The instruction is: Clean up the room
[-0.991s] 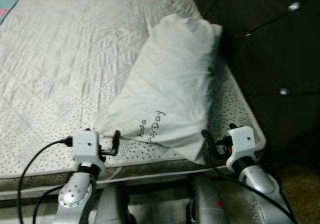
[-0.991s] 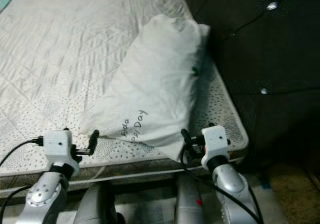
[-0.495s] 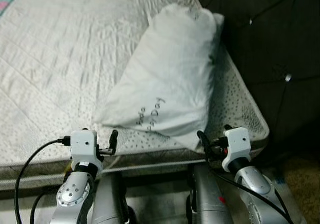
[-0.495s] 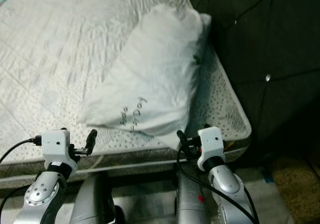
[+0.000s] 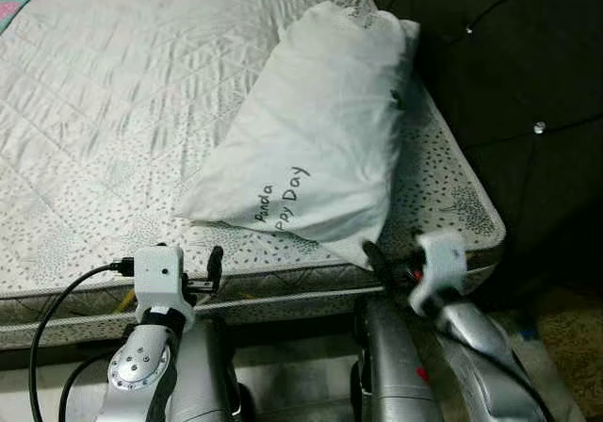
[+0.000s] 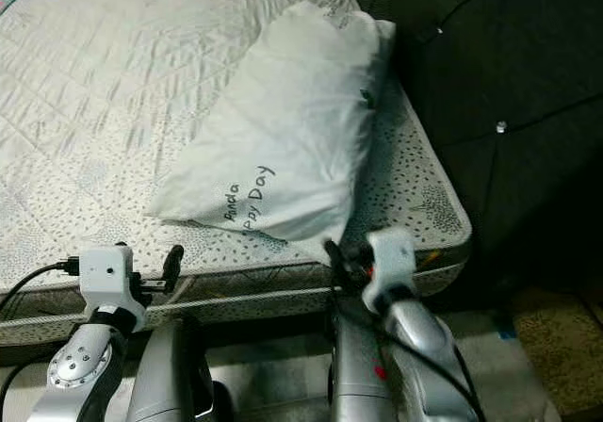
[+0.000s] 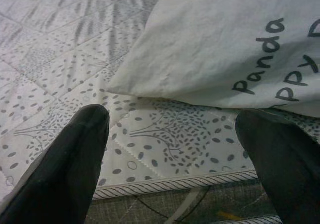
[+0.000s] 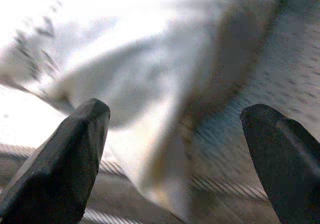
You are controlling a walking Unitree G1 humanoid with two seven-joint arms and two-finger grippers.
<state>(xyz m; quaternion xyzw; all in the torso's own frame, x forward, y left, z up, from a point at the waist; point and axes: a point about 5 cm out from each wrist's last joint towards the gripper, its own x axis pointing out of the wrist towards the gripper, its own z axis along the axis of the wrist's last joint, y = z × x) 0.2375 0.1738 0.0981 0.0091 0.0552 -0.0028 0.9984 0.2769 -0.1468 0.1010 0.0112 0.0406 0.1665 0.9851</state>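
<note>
Both left gripper (image 7: 175,149) and right gripper (image 8: 175,149) spread wide, empty, at the mattress (image 5: 113,111) edge facing the white pillow (image 5: 320,130).

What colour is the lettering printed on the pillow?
Dark grey on the white pillow, reading partly "Panda"; clearest in the left wrist view.

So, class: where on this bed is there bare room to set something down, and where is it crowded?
The wide quilted mattress on the robot's left of the pillow lies bare. A narrow dotted strip along the near edge, before the left gripper, is free. The side by the dark headboard is crowded: the pillow covers most of it.
</note>
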